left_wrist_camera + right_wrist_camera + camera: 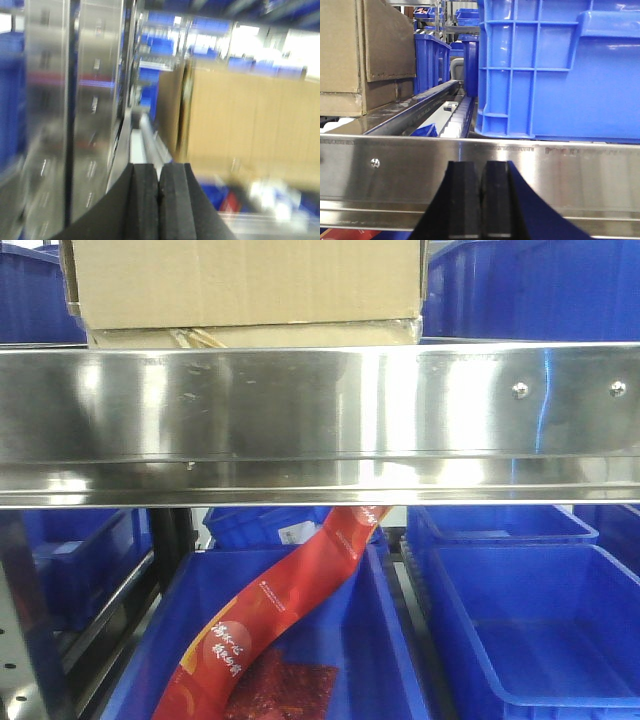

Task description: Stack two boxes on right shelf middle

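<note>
My left gripper [159, 200] is clenched pad to pad with nothing in it, and so is my right gripper [480, 200], which sits right up against the front rail of the shelf [560, 175]. That closeness is my first worry: any forward nudge could bump the steel. Beyond the rail, the taller box [250, 280] rests on the flat box [250, 336] on the shelf, so the stack looks done. The top box seems to overhang at the left (hard to judge from this angle), so a careless swing could shift it. Further right, a blue bin [560, 70] narrows my room.
</note>
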Available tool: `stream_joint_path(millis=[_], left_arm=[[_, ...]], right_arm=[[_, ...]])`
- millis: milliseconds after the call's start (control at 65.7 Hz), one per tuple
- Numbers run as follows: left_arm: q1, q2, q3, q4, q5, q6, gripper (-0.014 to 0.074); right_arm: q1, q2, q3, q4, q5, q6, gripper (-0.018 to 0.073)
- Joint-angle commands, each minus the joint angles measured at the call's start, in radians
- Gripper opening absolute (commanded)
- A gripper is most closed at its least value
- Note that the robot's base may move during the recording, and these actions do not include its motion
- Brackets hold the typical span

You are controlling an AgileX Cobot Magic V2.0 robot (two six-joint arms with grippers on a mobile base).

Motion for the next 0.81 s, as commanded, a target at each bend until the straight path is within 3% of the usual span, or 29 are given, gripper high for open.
stream_joint_path(millis=[0, 228, 365, 791], left_arm=[[0.004, -0.086, 0.07, 0.016, 0.027, 0.011, -0.0111], [0.045, -0.246, 0.148, 0.02, 0.087, 0.011, -0.0111], [0.046, -0.246, 0.148, 0.0, 0.11, 0.118, -0.0111], [0.046, -0.246, 0.148, 0.005, 0.117, 0.078, -0.0111]], right_arm=[[-0.001, -0.003, 0.0, 0.006, -0.026, 0.0, -0.0162], [-0.001, -0.003, 0.0, 0.006, -0.026, 0.0, -0.0162], [-0.001, -0.003, 0.0, 0.006, -0.026, 0.0, -0.0162], [-0.001, -0.003, 0.0, 0.006, -0.026, 0.0, -0.0162]])
